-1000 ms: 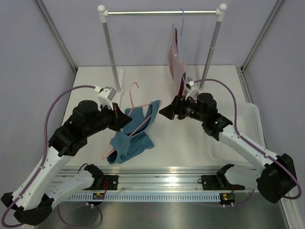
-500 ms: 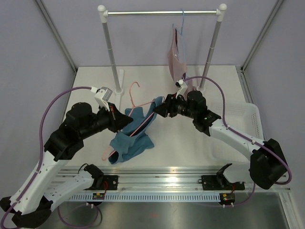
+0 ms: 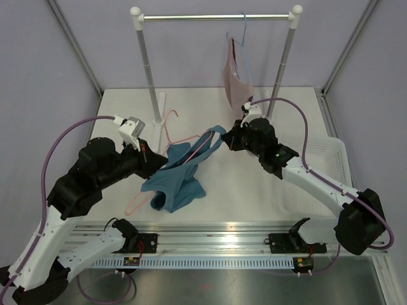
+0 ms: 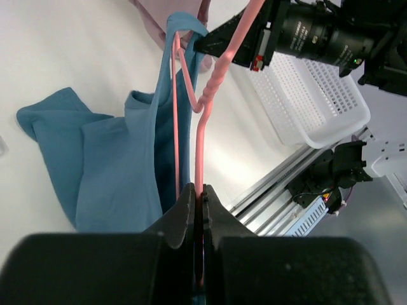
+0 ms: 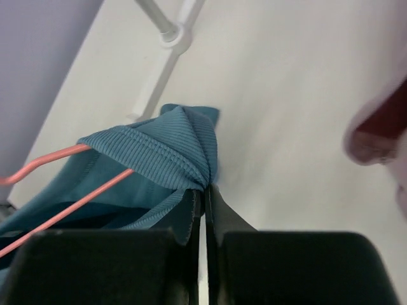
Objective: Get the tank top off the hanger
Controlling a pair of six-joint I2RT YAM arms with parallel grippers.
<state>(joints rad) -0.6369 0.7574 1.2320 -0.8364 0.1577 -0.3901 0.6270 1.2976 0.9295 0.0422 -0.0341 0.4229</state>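
Well, over on the left, the left fingers are clamped shut on the pink hanger, gripping the wire a little below its twisted neck. The teal tank top is draped on that wire, its lower part bunched on the worktop. Further right, the right fingers pinch one shoulder strap, pulled taut toward them. Behind, a pink top hangs from the rail.

Pale lavender walls enclosing a white bench.
A steel garment rail is standing at the back; a white perforated basket, possibly plastic, is sitting at the right edge.
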